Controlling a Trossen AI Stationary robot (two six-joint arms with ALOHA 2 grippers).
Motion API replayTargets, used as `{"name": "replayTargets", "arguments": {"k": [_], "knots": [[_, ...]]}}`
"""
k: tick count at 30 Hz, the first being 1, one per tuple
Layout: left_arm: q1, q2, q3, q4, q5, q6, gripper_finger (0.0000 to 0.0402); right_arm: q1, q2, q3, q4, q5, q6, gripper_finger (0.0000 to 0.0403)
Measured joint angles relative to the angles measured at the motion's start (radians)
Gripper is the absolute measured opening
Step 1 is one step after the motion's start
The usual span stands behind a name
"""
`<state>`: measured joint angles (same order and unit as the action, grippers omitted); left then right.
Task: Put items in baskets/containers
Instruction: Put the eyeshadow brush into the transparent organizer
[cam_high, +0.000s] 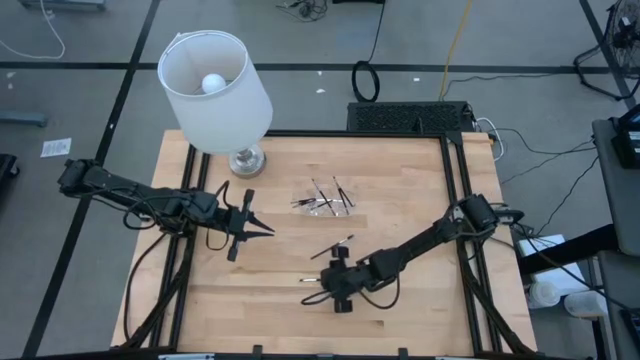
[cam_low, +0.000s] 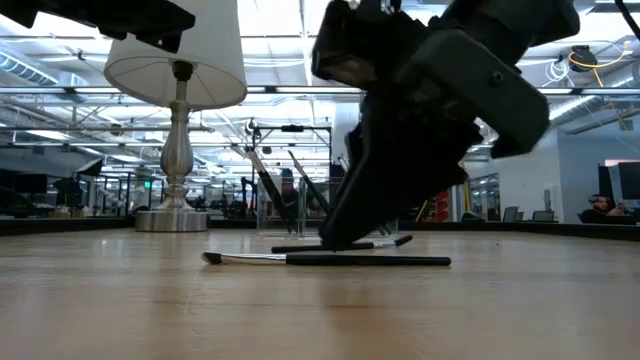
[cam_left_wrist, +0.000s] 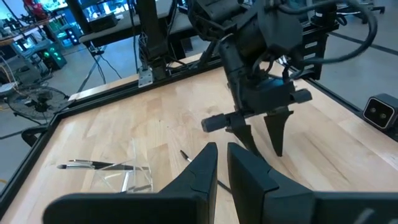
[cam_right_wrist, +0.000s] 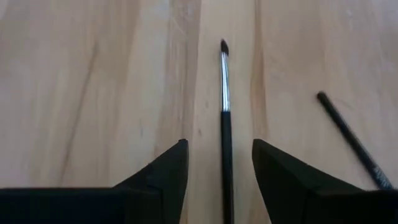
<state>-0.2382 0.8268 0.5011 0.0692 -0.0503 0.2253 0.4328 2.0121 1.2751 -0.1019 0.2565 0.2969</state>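
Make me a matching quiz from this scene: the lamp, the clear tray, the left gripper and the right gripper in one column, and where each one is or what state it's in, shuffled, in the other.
Things:
1. lamp
2. clear tray
3. left gripper
4. right gripper

Places or states:
A. fingers open on either side of a brush lying on the wood
B. mid-table, several brushes in it
C. far left corner of the table
D. fingers close together, nothing between them, left of the tray

Pairs: 1-C, 2-B, 3-D, 4-A
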Motion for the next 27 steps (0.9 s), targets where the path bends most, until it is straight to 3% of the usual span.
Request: {"name": "replayTargets", "arguments": {"k": [14, 18, 24, 27], "knots": [[0.0, 0.0, 0.0, 0.01, -0.001, 0.021, 0.0047, -0.002, -0.004, -0.087, 0.014, 0.005, 0.046, 0.0151], [0.0, 0.0, 0.0, 0.01, -0.001, 0.025, 0.0047, -0.011, -0.005, -0.112, 0.034, -0.009, 0.06, 0.0116], [0.0, 0.0, 0.0, 0.01, -0.001, 0.003, 0.0047, -0.028, -0.005, -0.133, 0.029, -0.048, 0.11, 0.0014], [0.0, 0.0, 0.0, 0.01, -0.001, -0.003, 0.0047, -0.027, -0.004, -0.135, 0.034, -0.033, 0.121, 0.0011]]}}
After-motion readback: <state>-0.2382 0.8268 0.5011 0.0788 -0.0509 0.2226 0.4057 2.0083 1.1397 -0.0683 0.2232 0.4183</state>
